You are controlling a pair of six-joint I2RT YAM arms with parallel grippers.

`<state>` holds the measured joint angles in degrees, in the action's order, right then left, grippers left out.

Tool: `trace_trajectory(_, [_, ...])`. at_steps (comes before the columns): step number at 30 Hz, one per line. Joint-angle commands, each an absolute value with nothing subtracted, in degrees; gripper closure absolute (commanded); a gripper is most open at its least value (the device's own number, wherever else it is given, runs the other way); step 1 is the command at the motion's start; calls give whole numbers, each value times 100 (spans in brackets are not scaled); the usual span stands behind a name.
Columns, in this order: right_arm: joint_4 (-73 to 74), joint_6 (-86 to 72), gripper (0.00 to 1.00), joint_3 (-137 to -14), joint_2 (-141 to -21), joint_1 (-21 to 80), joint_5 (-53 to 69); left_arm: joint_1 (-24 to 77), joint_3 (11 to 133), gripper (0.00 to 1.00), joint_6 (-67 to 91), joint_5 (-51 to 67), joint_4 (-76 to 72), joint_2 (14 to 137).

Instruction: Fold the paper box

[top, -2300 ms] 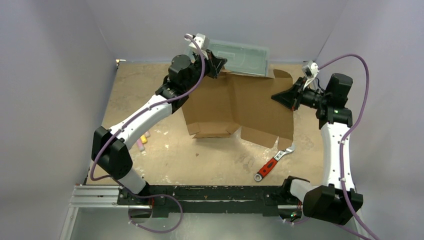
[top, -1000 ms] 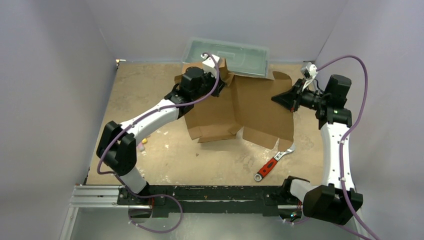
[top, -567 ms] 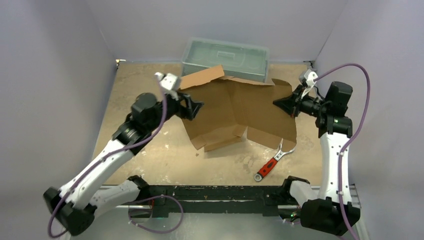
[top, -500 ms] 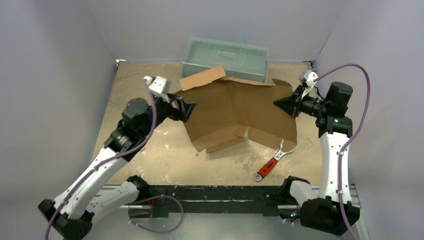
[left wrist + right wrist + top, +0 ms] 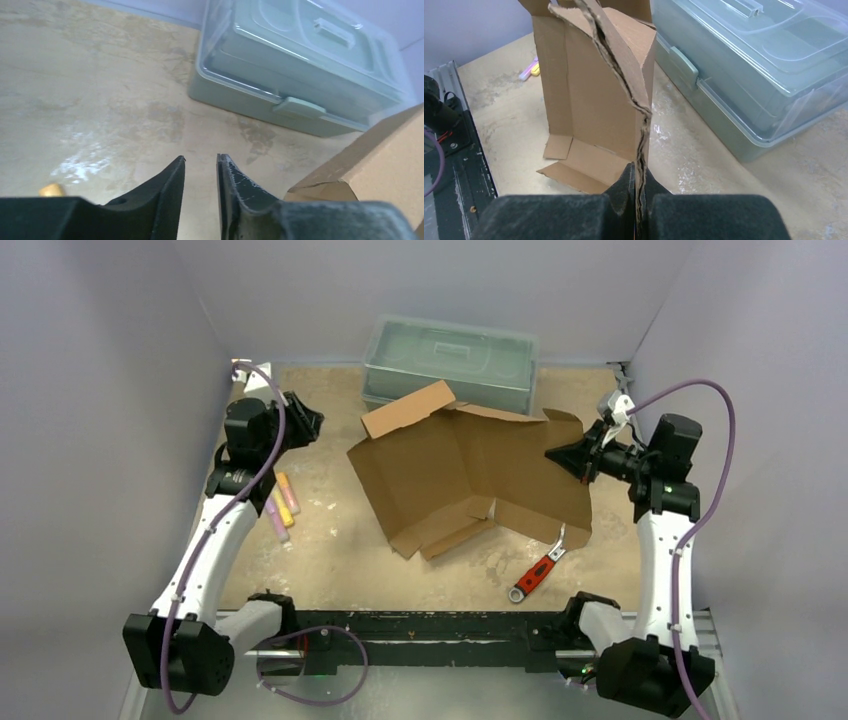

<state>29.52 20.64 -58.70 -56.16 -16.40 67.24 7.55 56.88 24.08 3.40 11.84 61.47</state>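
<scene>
The paper box [image 5: 460,470] is a brown die-cut cardboard sheet, half unfolded in the middle of the table, with one flap raised at its far left corner. My right gripper [image 5: 553,455] is shut on the sheet's right edge. In the right wrist view the cardboard [image 5: 594,100] stands on edge, pinched between the pads of that gripper [image 5: 638,167]. My left gripper [image 5: 312,423] hovers at the far left, well apart from the box. Its jaws [image 5: 200,159] stand a little apart with nothing between them. A corner of the box [image 5: 370,165] shows to their right.
A grey-green plastic toolbox [image 5: 450,358] stands against the back wall, just behind the cardboard. A red-handled wrench [image 5: 540,568] lies near the box's front right corner. Yellow and pink markers [image 5: 280,502] lie at the left, under the left arm.
My left gripper let go of the box's left flap and swung back to the far left, its jaws opening wide and then narrowing. The right gripper kept its hold on the edge.
</scene>
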Motion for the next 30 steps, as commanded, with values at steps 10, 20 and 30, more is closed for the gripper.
trace_trajectory(10, [2312,1862,100,-5612,-5414,-1693,7104,554,4656,74,3487,2872,-159,5295])
trace_trajectory(20, [2276,1819,100,-5581,-5422,-1691,7092,571,4175,74,3979,3697,70,5299])
trace_trajectory(30, [2322,1827,100,-5550,-5372,-1695,7011,804,4161,74,3698,3697,356,6043])
